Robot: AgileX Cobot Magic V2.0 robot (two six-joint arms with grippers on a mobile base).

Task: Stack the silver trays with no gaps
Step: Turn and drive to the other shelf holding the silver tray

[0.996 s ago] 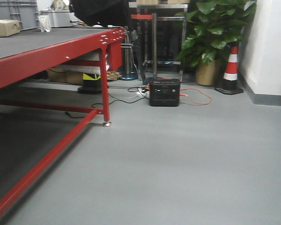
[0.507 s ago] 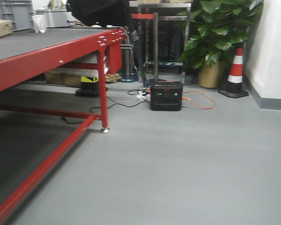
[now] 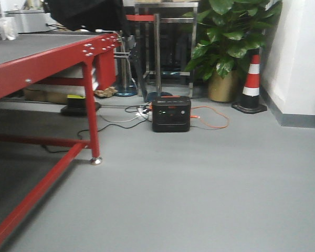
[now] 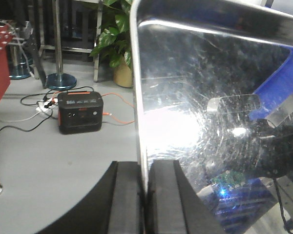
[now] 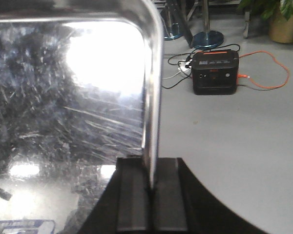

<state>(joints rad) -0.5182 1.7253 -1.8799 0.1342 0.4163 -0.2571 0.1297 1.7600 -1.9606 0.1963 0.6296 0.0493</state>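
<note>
A shiny silver tray [image 4: 200, 112] fills the right of the left wrist view, its scratched mirror bottom throwing back glare. My left gripper [image 4: 144, 195] is shut on its left rim, one finger on each side of the thin wall. The same tray [image 5: 63, 97] covers the left of the right wrist view, where my right gripper [image 5: 151, 187] is shut on its right rim. The tray hangs above the grey floor between both grippers. Neither tray nor grippers show in the front-facing view.
A red-framed table [image 3: 47, 58] stands at the left with its leg [image 3: 93, 126] near the middle. On the floor sit a black power box [image 3: 171, 114] with an orange cable [image 3: 215, 118], a metal stand [image 3: 163, 47], a potted plant [image 3: 226, 47] and a traffic cone [image 3: 250, 84]. Blue plastic [image 4: 278, 83] reflects in the tray.
The front-facing view has shifted: the table, power box, plant and cone slid left and the table leg moved lower in the frame. The cardboard box on the table left the view.
</note>
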